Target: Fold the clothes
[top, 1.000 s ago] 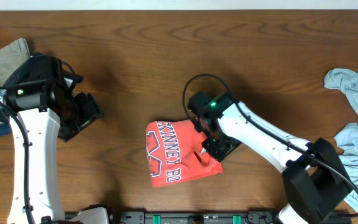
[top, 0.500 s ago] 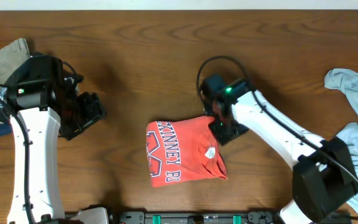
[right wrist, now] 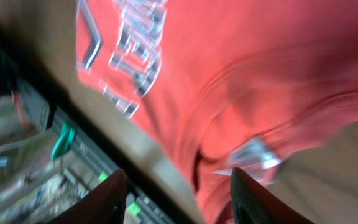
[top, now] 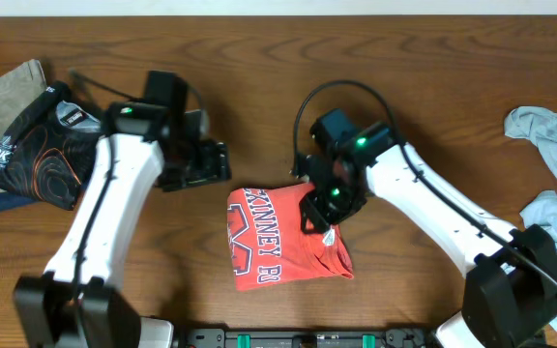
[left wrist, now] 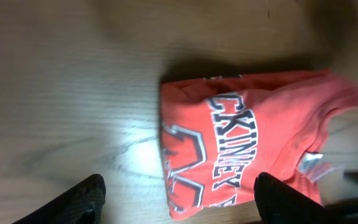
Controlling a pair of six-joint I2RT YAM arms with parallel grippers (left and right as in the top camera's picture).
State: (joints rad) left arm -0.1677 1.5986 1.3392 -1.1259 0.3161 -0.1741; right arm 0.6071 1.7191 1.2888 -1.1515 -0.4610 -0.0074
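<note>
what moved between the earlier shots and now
The left end effector swung in from the far left and now hovers open by the upper-left corner of the coral-red tee, uncovering a black patterned garment. The right end effector lifted off the tee, then came back over its top edge. The tee stayed folded in place; the grey-blue tee is unmoved.

Only readable text is on the coral-red tee [top: 278,246]: dark block letters with white outlines. The left wrist view gives "CKINNEY", overhead adds part of another word after it. The black garment [top: 37,159] has white print, too small to read.
</note>
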